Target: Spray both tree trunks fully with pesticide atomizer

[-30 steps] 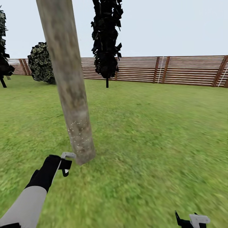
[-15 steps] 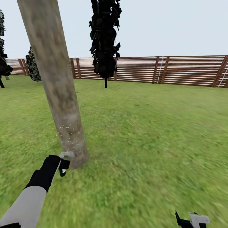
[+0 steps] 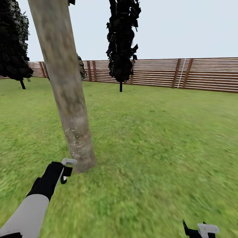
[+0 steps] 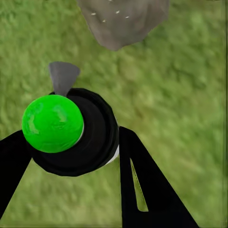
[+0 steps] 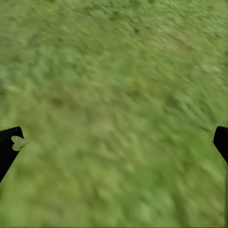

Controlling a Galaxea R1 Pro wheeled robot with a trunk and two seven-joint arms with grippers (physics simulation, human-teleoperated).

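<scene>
A thick grey-beige tree trunk leans across the left of the head view, its base in the grass. A patch of white pesticide specks dots its lower part. Just left of the trunk's base is my left gripper. In the left wrist view this gripper is shut on the pesticide atomizer, a black body with a bright green cap and a grey nozzle facing the speckled trunk base. My right gripper hangs low at the right, open over bare grass.
A brown slatted fence runs across the back of the lawn. A narrow dark columnar tree stands before it, and another dark tree is at the far left. Open grass stretches right of the trunk.
The whole head view has swung, so the fence and dark trees sit further right in the picture. Both arms keep their places in the picture, and the trunk stays close to the left gripper.
</scene>
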